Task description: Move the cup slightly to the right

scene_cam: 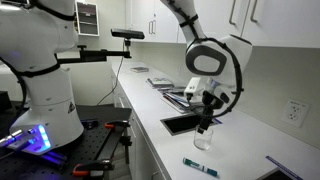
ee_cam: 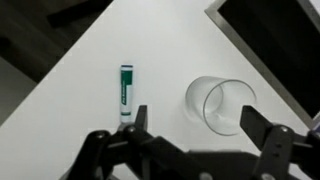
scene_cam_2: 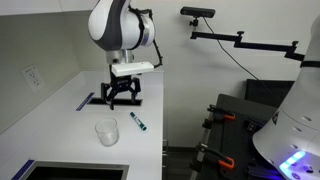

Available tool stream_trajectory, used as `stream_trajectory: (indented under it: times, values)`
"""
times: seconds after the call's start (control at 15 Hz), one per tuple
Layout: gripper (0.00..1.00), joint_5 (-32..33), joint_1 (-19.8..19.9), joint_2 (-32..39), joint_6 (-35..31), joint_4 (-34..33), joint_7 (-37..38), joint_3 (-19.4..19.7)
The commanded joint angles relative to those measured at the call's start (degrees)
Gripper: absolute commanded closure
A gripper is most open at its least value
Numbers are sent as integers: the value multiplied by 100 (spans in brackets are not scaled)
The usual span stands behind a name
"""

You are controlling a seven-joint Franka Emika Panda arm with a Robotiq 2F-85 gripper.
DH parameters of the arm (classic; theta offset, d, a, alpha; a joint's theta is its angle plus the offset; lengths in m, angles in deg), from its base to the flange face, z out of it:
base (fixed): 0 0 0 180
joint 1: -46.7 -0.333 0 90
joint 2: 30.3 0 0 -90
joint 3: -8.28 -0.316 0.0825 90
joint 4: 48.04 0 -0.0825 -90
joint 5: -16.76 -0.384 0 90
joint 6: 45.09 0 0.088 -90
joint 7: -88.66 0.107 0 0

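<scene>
Black, angular jaws of the gripper (ee_cam: 203,128) fill the lower edge of the wrist view. They are spread wide and have hold of nothing. Beyond the gap between them, nearer one jaw than the other, stands the cup (ee_cam: 220,105). It is a clear, thin-walled cylinder with no handle, upright, with its open rim toward the camera, and it touches neither jaw. To one side lies a slim marker (ee_cam: 126,90) with a white barrel and green bands, flat on the worktop (ee_cam: 70,120) and apart from the cup.

In both exterior views the gripper (scene_cam: 207,108) (scene_cam_2: 122,95) hangs over the worktop near the cup (scene_cam: 203,138) (scene_cam_2: 106,131) without contact. Bare surface surrounds the cup on all sides. A dark rectangular recess (scene_cam: 178,124) is set into the worktop nearby, and the marker (scene_cam_2: 138,122) lies between the cup and the front edge.

Smooth, matt and white, the worktop (scene_cam_2: 60,135) meets a pale wall that carries an outlet (scene_cam_2: 32,77). Light cabinet doors (scene_cam: 250,15) hang above. A small black camera on a boom (scene_cam_2: 200,13) stands off the worktop.
</scene>
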Motion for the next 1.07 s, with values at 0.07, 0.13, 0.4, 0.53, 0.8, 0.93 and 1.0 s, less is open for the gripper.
stream_trajectory:
  times: [0.07, 0.13, 0.4, 0.53, 0.8, 0.93, 1.0]
  values:
    - [1, -198, 94, 875, 272, -1037, -14, -120]
    - [4, -159, 64, 1005, 315, -1173, 45, -103]
    - [36, -128, 42, 1406, 587, -1540, 45, -157]
    - [52, -124, 41, 1507, 648, -1617, 27, -167]
    - [82, -63, 33, 1670, 829, -1749, -96, -205]
    - [97, 3, -23, 1742, 927, -1799, -115, -214]
    - [100, 41, -54, 1767, 959, -1814, -115, -210]
